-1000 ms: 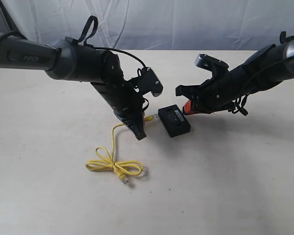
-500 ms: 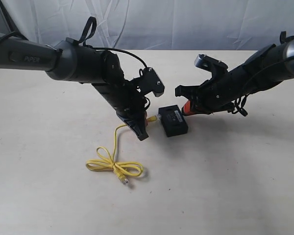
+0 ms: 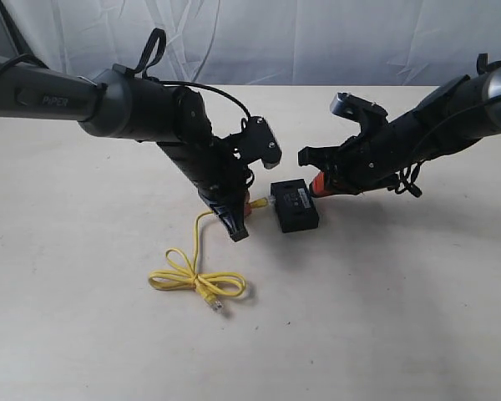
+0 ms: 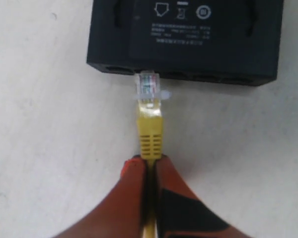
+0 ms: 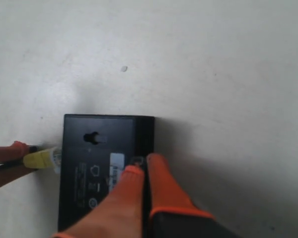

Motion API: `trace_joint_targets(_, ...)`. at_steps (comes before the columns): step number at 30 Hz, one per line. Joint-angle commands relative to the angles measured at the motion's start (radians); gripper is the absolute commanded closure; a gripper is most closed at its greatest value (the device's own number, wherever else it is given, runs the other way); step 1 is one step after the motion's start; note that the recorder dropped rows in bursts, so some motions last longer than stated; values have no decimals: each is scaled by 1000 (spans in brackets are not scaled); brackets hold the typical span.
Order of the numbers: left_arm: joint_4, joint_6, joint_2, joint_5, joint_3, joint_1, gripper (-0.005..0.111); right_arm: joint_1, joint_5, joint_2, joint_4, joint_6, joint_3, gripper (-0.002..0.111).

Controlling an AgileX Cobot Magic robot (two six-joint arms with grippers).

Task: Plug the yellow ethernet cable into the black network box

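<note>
Left pincer (image 4: 149, 166) pinches yellow ethernet cable (image 4: 150, 134) (plug touching black network box (image 4: 188, 39)); right pincer (image 5: 145, 171) closed.

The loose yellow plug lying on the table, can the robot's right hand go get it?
Probably not easily. The right hand rests shut against the black network box. The loose plug lies across the table, beyond the left hand, which grips the yellow ethernet cable.

Bright, even light with soft shadows; wrist views are slightly blurred up close.
</note>
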State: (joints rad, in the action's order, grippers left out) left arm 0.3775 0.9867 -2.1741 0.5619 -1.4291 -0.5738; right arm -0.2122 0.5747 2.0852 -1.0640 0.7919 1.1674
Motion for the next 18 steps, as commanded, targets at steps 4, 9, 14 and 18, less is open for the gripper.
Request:
trace_joint_targets(4,19,46,-6,29,2,-6,107,0,-9,-4,-15,9,4,108)
trace_joint_targets(9,77,97,-6,29,2,-6,107,0,19,-4,-17,9,4,108)
trace_joint_targets(14,86,94,-6,29,2,-6,107,0,49,-4,-26,9,4,108)
trace_joint_targets(18,86,87,-6,31,2,-6,107,0,74,-4,-53,9,4,108)
